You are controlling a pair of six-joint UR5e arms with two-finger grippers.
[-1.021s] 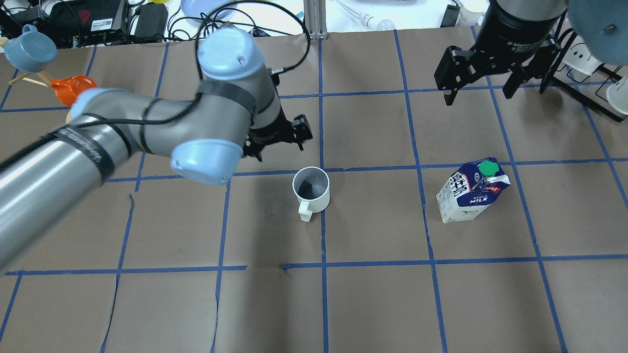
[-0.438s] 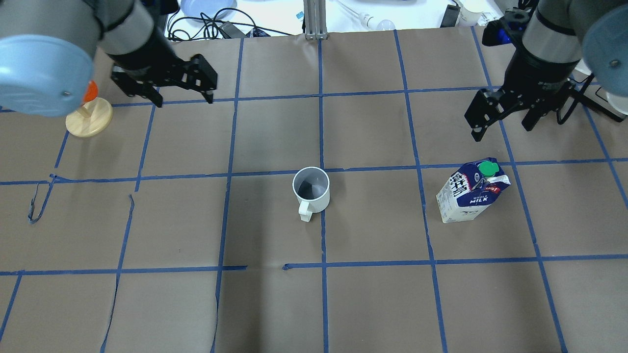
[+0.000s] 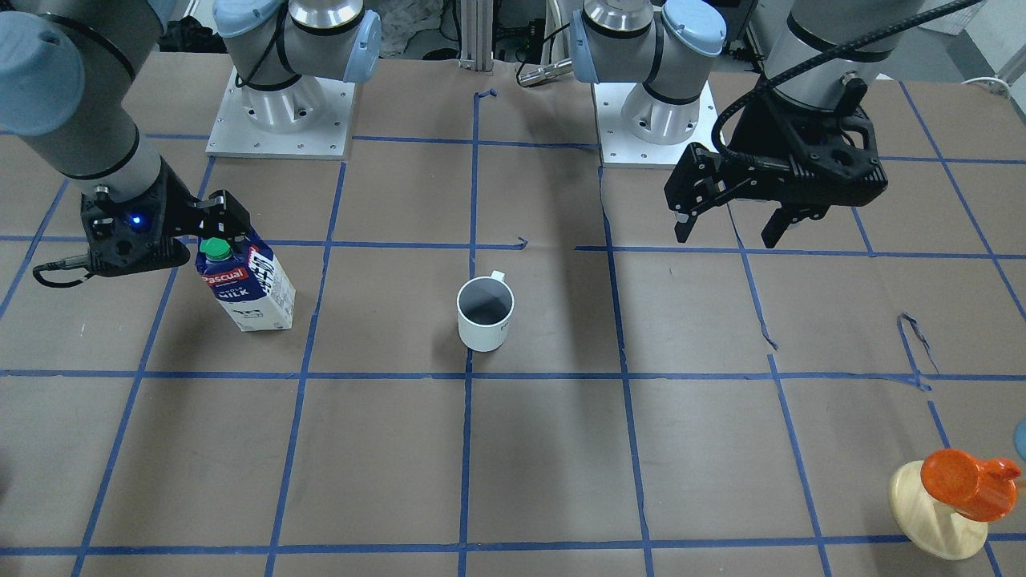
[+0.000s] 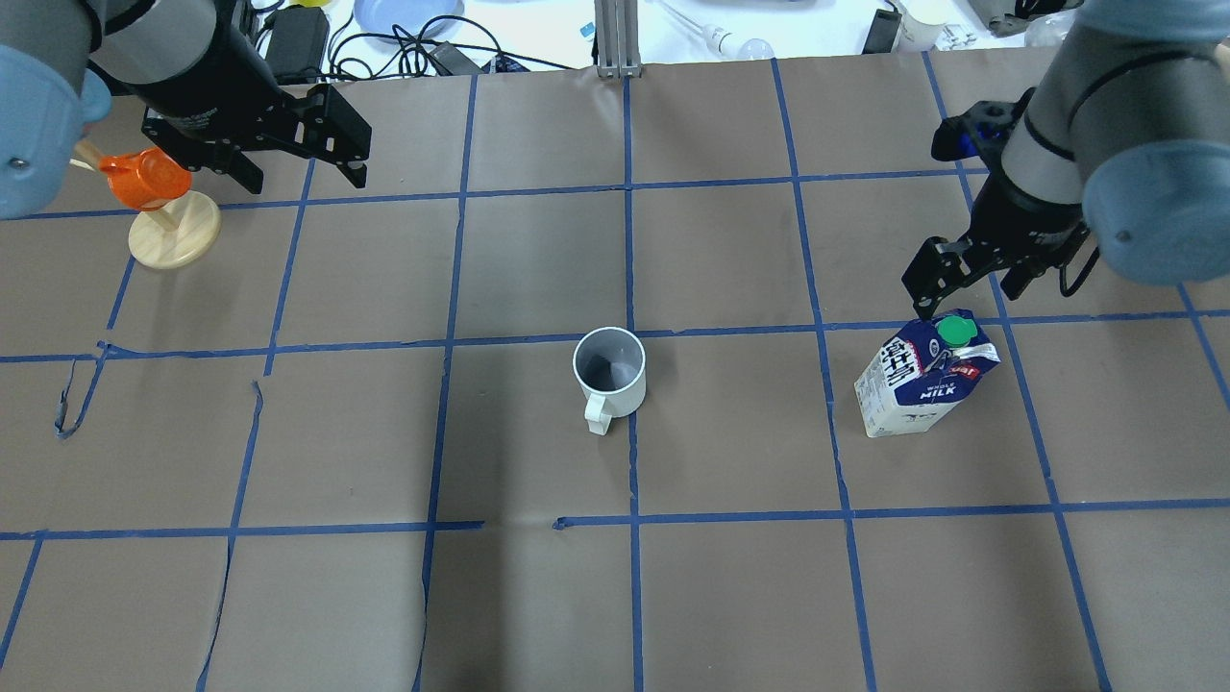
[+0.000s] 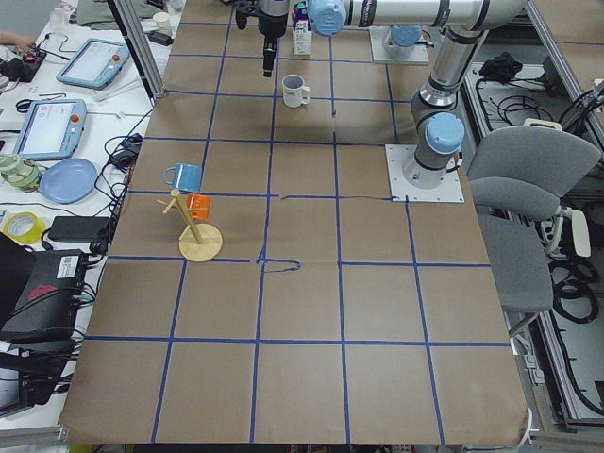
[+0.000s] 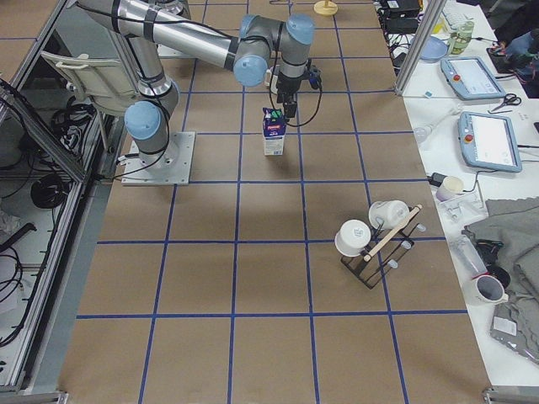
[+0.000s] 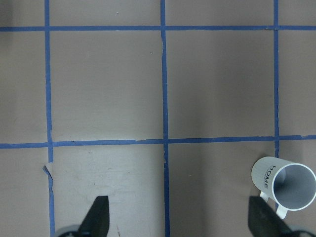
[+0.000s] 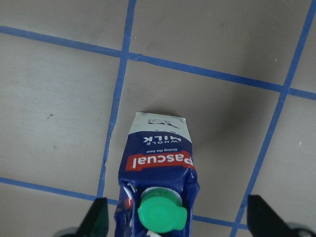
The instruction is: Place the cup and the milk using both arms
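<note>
The white cup (image 4: 609, 373) stands upright at the table's middle, handle toward the robot; it also shows in the front view (image 3: 484, 314) and at the lower right of the left wrist view (image 7: 284, 185). The blue and white milk carton (image 4: 922, 377) with a green cap stands to its right, also in the front view (image 3: 247, 290). My right gripper (image 4: 966, 293) is open just above the carton's top. In the right wrist view (image 8: 178, 224) its jaws stand wide on either side of the cap, not touching. My left gripper (image 4: 306, 175) is open and empty, high over the table's far left, well away from the cup.
A wooden peg stand (image 4: 174, 237) with an orange cup (image 4: 144, 178) is at the far left, well away from the left gripper. A rack of white mugs (image 6: 375, 240) stands on the table toward the right end. Cables and clutter line the back edge (image 4: 404, 38). Some of the blue tape is peeling.
The left arm has swung from beside the cup to the far left back. The right gripper has come forward and down until it is over the milk carton. Cup and carton have not moved.
</note>
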